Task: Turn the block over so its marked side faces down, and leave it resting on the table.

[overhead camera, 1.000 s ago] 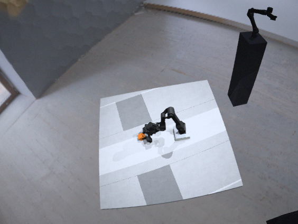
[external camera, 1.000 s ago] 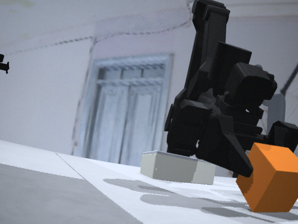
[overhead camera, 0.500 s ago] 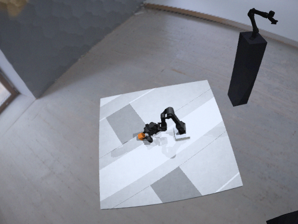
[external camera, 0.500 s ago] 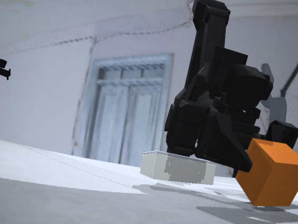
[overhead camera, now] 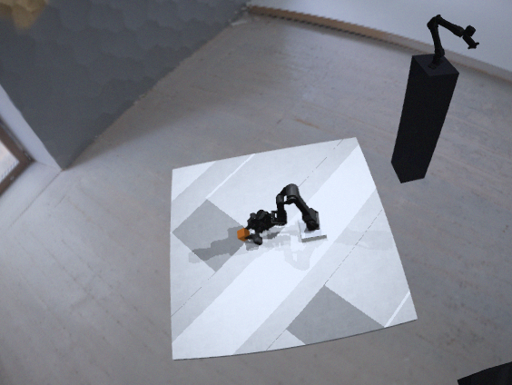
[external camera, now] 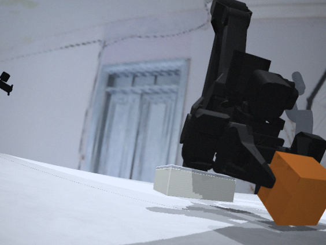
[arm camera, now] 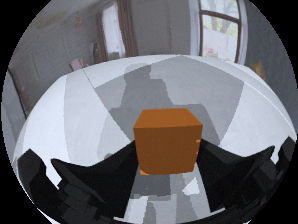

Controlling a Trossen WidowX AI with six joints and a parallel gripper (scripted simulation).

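Observation:
An orange block (overhead camera: 242,234) (external camera: 300,202) (arm camera: 166,145) is between the two black fingers of my gripper (overhead camera: 248,233) (external camera: 284,177) (arm camera: 167,142). The gripper is shut on it, with one finger against each side in the wrist view. In the exterior view the block looks tilted, with its lower edge at or just above the white and grey table (overhead camera: 254,313) (external camera: 72,208) (arm camera: 45,115). I cannot tell whether it touches. No clear marking shows on the faces in view, and the underside is hidden.
A pale low base block (overhead camera: 313,238) (external camera: 199,185) lies on the table behind the gripper, at the foot of the arm. A tall black pedestal (overhead camera: 424,118) with another small arm (overhead camera: 437,38) stands apart from the table. Shadows of the arm fall across the table.

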